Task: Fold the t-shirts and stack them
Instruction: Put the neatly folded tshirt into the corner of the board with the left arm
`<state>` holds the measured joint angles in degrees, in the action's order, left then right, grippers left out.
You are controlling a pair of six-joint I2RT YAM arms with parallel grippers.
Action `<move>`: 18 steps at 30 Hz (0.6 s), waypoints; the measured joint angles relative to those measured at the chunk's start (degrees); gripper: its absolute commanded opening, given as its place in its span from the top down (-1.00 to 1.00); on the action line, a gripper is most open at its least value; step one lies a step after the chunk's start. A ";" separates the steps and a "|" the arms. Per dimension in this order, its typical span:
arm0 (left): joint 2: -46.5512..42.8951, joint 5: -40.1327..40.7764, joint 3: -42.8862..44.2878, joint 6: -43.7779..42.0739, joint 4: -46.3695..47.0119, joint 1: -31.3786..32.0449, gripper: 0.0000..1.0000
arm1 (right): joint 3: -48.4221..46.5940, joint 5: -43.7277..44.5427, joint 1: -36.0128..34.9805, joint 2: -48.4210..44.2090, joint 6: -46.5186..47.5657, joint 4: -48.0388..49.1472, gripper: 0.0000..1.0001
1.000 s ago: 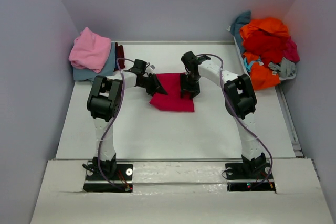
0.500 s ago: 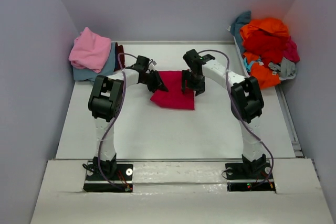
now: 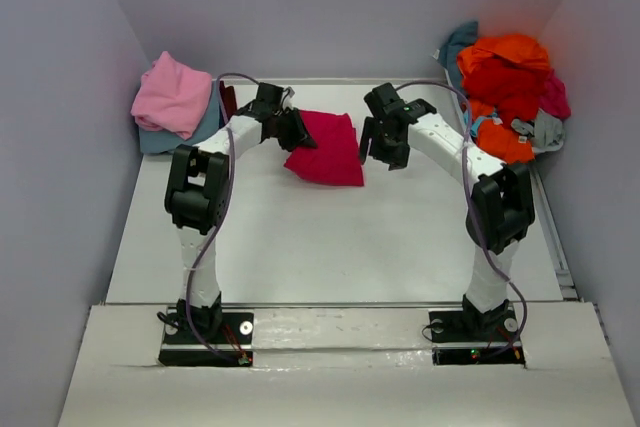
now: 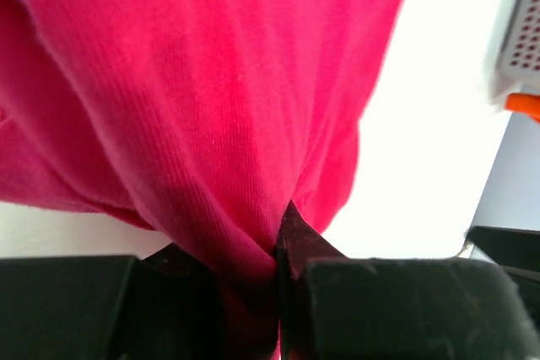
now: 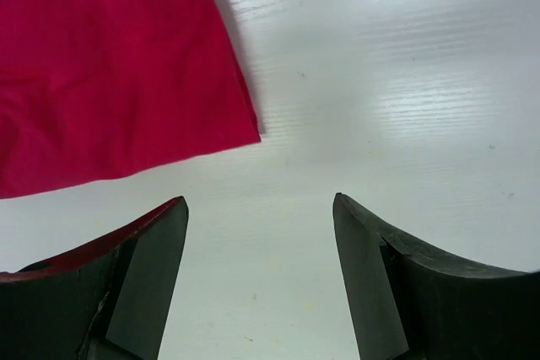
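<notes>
White table (image 3: 300, 237) carries the folded magenta-red t-shirt (image 3: 328, 152), its bunched edge pinched in the left claw (image 4: 272, 255), its corner just ahead-left of the wide, empty right claw (image 5: 257, 204); cloth looks soft, light & floppy, so prob. best gripped at edges.

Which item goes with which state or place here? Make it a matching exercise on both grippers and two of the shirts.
Items:
1. left gripper
2. right gripper
3. pink t-shirt
4. orange t-shirt

States or places:
a. far-right corner of the table
b. pinching the magenta-red t-shirt
c. open, nothing between the fingers
d. on top of the dusty blue t-shirt, far left

Pairs: 1-b, 2-c, 3-d, 4-a
</notes>
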<state>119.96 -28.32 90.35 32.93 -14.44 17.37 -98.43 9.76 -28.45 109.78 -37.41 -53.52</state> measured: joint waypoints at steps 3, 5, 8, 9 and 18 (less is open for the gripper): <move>-1.05 0.98 1.75 -0.61 -0.17 -0.07 0.89 | 2.40 0.90 0.24 -0.28 -1.03 0.09 -0.51; -1.99 1.84 2.89 -1.14 -0.11 -0.20 0.89 | 3.89 1.01 0.28 -0.28 -1.40 0.24 -0.51; -2.99 3.06 4.35 -1.79 0.07 -0.50 0.89 | 6.78 0.94 0.31 -0.31 -1.88 0.48 -0.51; -3.17 3.39 4.81 -2.05 0.09 -0.70 0.89 | 7.78 0.90 0.31 -0.31 -1.99 0.55 -0.51; -3.23 6.29 10.99 -4.15 -0.33 -4.52 0.89 | 12.28 0.31 0.31 -0.63 -2.01 0.02 -0.50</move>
<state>116.73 -22.02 101.34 28.77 -14.76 12.84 -86.15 10.07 -28.14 109.14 -39.42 -53.49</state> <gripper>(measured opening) 0.259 0.753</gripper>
